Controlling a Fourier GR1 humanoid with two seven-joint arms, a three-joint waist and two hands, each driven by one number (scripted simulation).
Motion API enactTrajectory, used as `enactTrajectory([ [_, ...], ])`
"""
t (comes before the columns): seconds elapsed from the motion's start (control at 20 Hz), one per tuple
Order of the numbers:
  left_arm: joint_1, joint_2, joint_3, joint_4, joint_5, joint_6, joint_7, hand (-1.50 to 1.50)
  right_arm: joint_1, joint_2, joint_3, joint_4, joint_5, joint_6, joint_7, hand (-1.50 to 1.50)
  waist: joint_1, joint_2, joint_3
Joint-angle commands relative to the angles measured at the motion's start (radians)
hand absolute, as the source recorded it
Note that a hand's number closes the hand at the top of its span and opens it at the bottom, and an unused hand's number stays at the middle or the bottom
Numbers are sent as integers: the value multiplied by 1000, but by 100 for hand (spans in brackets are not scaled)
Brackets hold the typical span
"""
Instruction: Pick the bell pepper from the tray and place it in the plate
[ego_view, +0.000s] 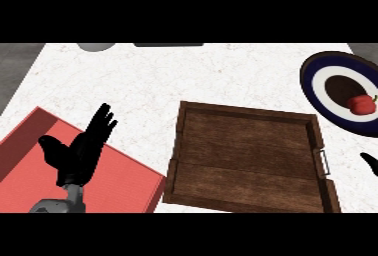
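My right hand (370, 163) shows only as a black tip at the view's right edge, just beyond the wooden tray's (247, 157) metal handle, and I can't tell from that sliver whether it is spread or closed. My left hand (83, 147) rests over the red mat (122, 187) at the lower left, fingers straight and apart, holding nothing. The bell pepper (362, 104), small and red with a green stem, already lies on the dark blue and white plate (319, 82) at the upper right, toward the plate's right side on the dark centre, and the tray is bare. By my reading the placing is done and what's left is to pull clear. The risk I see is in that pull: the pepper sits up-view from my right hand and near it, with the plate's lower rim between them, so if I swing the arm up or outward instead of drawing it straight back I could catch the rim, tip the plate, and roll the pepper off onto the white counter (148, 80). The tray's handle is also close by and could snag a finger.
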Motion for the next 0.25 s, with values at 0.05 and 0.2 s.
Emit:
enactTrajectory([
  [0.05,84,-35,-36,126,-20,2,11,0,60,4,4,-2,-2,34,-26,-150,-3,16,-13],
  [0.2,72,-20,-28,92,-23,4,46,0,109,40,8,-25,-3,27,-59,-150,-4,15,-13],
])
